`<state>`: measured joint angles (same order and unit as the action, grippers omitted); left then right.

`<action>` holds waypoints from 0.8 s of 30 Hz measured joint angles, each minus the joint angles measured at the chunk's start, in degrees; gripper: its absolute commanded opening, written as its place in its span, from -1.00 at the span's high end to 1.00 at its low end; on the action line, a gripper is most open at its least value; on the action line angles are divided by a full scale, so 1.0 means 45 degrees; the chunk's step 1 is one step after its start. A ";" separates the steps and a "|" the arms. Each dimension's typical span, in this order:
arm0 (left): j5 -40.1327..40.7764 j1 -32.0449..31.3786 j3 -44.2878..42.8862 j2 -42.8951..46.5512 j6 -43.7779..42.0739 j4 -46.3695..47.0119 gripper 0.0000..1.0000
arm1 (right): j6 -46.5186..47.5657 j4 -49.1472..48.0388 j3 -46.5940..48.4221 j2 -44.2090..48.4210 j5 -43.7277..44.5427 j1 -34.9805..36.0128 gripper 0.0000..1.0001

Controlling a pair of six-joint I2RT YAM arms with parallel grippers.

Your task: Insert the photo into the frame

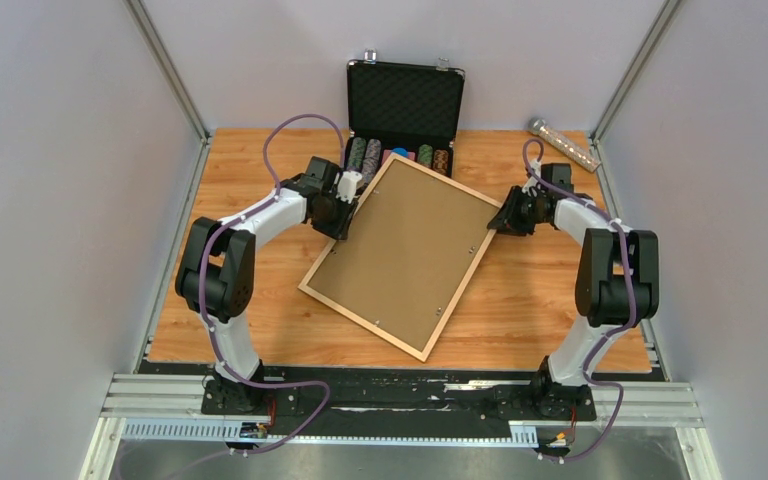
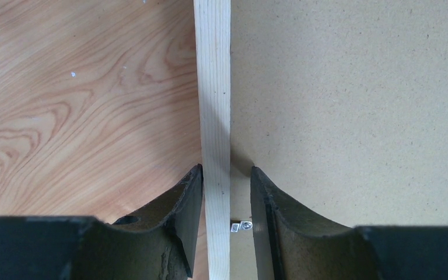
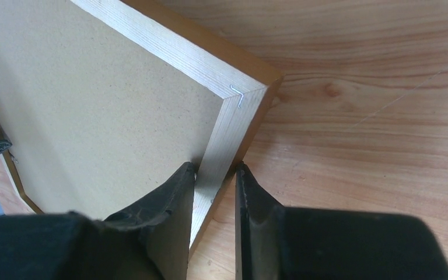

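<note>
Top external shows the frame (image 1: 362, 321) lying back-up and skewed on the table (image 1: 520, 310), one corner pointing near and its brown backing panel (image 1: 400, 255) facing up. My left gripper (image 2: 226, 175) straddles the frame's left rail. Its outer finger touches the wood and its inner one stands slightly off it, so nothing is pinched. My right gripper (image 3: 216, 169) is closed on the rail just beside the right corner, both fingers against the wood. Past the frame's far corner stands an open black case (image 1: 405, 100) holding chips (image 1: 370, 155). A clear tube (image 1: 565, 143) lies far right.
</note>
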<state>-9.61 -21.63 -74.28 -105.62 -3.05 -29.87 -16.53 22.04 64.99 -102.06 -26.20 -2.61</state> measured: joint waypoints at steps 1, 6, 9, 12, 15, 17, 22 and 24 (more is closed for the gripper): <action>-0.0024 0.0000 0.0000 0.0005 0.0000 -0.0010 0.17 | -0.0029 0.0000 0.0053 -0.0044 -0.0015 -0.0024 0.79; -0.0039 0.0000 0.0015 0.0010 -0.0005 -0.0136 0.19 | -0.0024 0.0034 0.0243 -0.0049 -0.0117 -0.0044 1.00; -0.0083 0.0000 0.0068 0.0024 -0.0005 -0.0267 0.12 | -0.0005 0.0029 0.0345 -0.0049 -0.0214 -0.0044 1.00; -0.0146 -0.0010 0.0102 0.0063 -0.0010 -0.0330 -0.18 | 0.0034 0.0039 0.0418 -0.0049 -0.0330 -0.0044 1.00; -0.0180 -0.0010 0.0112 0.0243 -0.0044 -0.0423 -0.49 | 0.0092 0.0049 0.0491 -0.0049 -0.0442 -0.0044 1.00; -0.0170 -0.0015 0.0112 0.0452 -0.0029 -0.0466 -0.64 | 0.0155 0.0102 0.0573 -0.0049 -0.0491 -0.0044 1.00; -0.0170 -0.0019 0.0112 0.0996 -0.0039 -0.0461 -0.94 | 0.0350 0.0330 0.0991 -0.0151 -0.0661 -0.0044 1.00; -0.0175 -0.0019 0.0112 0.1195 -0.0034 -0.0471 -0.99 | 0.0466 0.0369 0.1409 -0.0379 -0.0869 -0.0044 1.00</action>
<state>-10.39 -21.71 -73.78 -100.25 -3.20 -31.99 -14.44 23.70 71.33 -103.77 -30.11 -2.81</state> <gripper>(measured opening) 0.957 0.251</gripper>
